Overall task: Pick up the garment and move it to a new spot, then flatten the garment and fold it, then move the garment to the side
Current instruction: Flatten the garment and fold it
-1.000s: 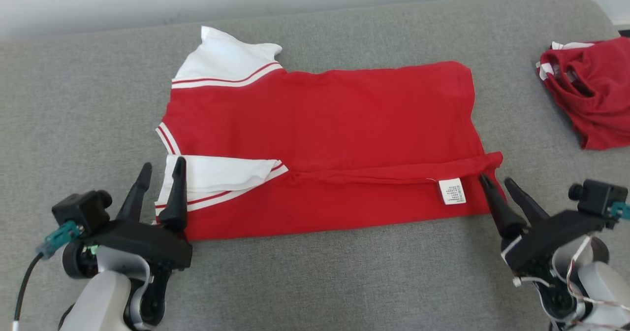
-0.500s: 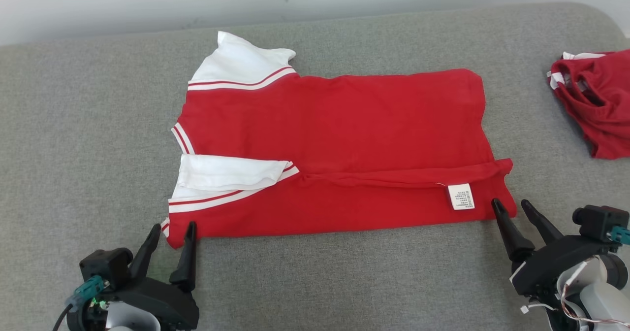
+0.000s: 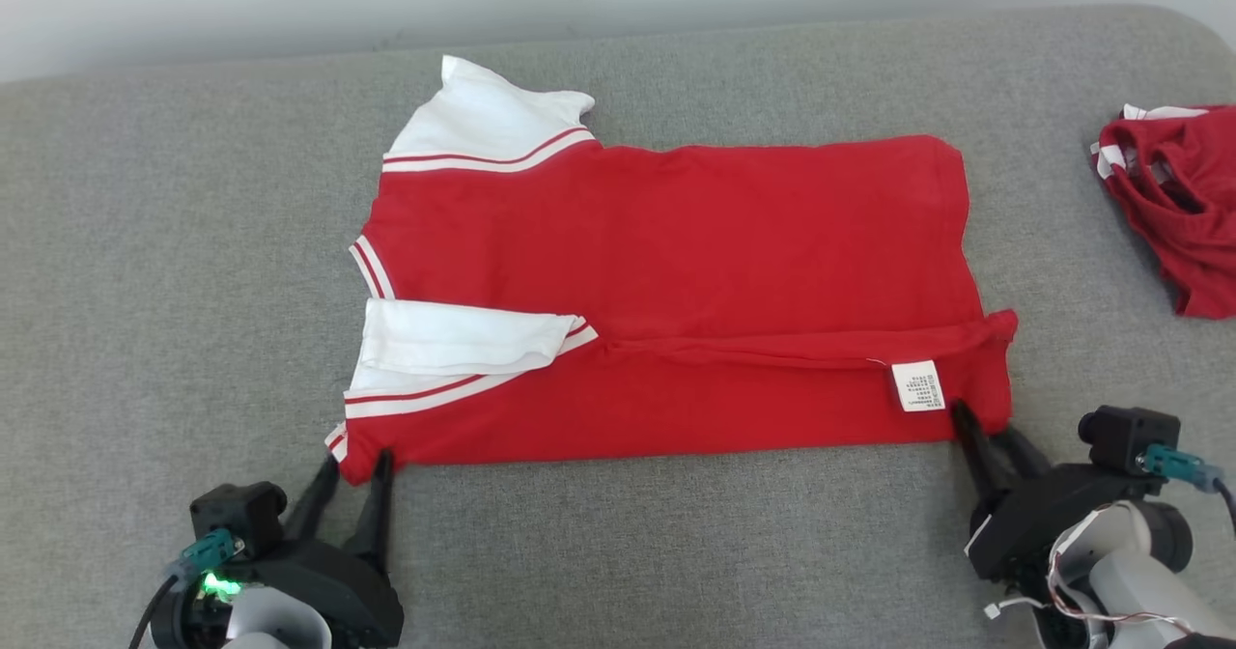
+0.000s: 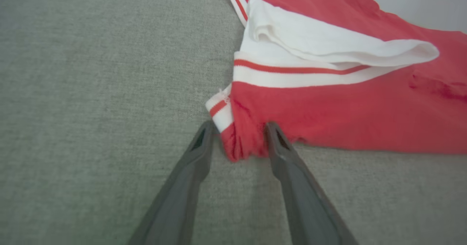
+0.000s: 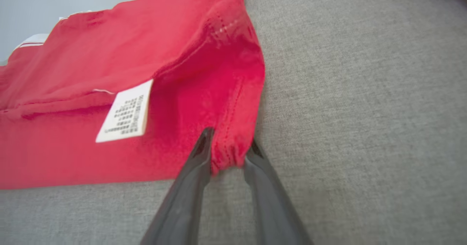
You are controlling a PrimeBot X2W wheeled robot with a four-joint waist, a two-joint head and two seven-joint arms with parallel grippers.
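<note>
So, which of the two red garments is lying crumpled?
The garment at the far right: it lies bunched up. The shirt with white sleeves in the middle is spread flat.

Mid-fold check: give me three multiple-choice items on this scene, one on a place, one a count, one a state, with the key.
1. The white rectangular care label lies: A) by the collar; B) near the right gripper; C) on the far sleeve.
2. Red garments on the grey fabric surface: A) one; B) two; C) three.
3. The near white sleeve of the flat red shirt is: A) folded onto the shirt's body; B) spread on the surface; C) hanging off the edge.
Key: B, it sits at that gripper's corner; B, the shirt plus a crumpled red garment at right; A, it lies doubled over red cloth.
</note>
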